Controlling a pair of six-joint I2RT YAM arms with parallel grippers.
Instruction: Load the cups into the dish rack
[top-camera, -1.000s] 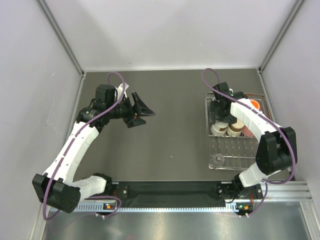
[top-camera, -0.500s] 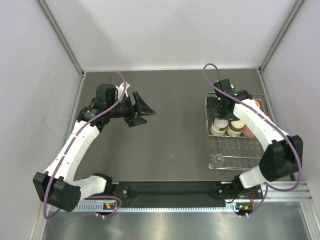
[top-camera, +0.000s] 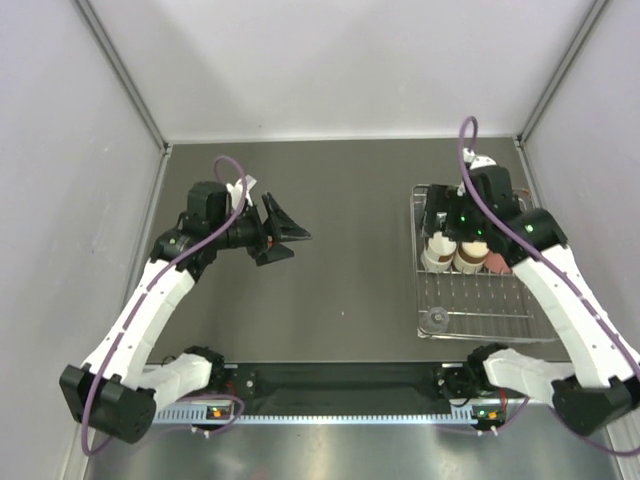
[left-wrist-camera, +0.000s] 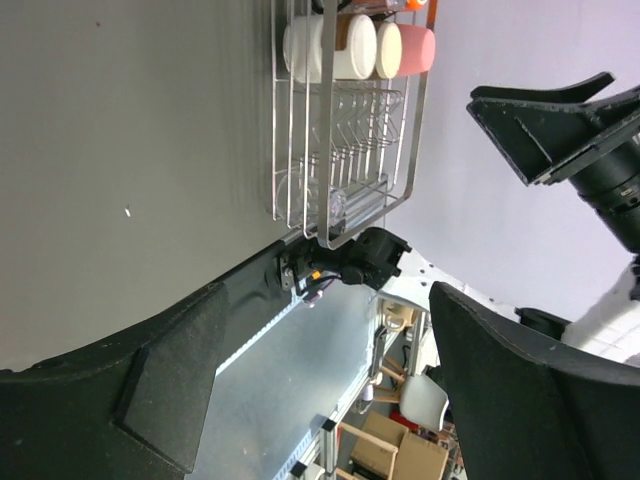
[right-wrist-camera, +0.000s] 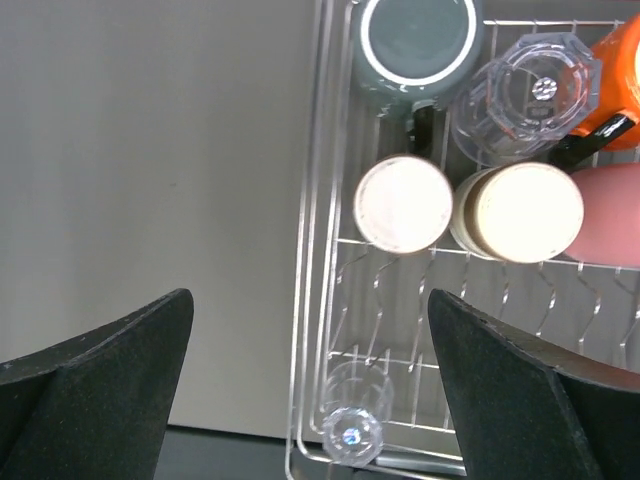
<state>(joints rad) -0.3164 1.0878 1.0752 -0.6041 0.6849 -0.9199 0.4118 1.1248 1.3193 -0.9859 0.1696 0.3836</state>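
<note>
Cups (right-wrist-camera: 403, 203) sit grouped at the dish rack's (top-camera: 470, 300) far end, beneath my right claw (right-wrist-camera: 308, 295), which is spread wide and empty. Left claw (top-camera: 293, 242) is likewise spread, over the table (top-camera: 350, 290), well apart from the rack.

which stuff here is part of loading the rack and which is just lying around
Job:
- dish rack
- in it: dark green cup, clear tumbler, orange cup, pink cup, white cup, cream cup, small clear cup

Not the job:
- speck on the table
- purple cable
</note>
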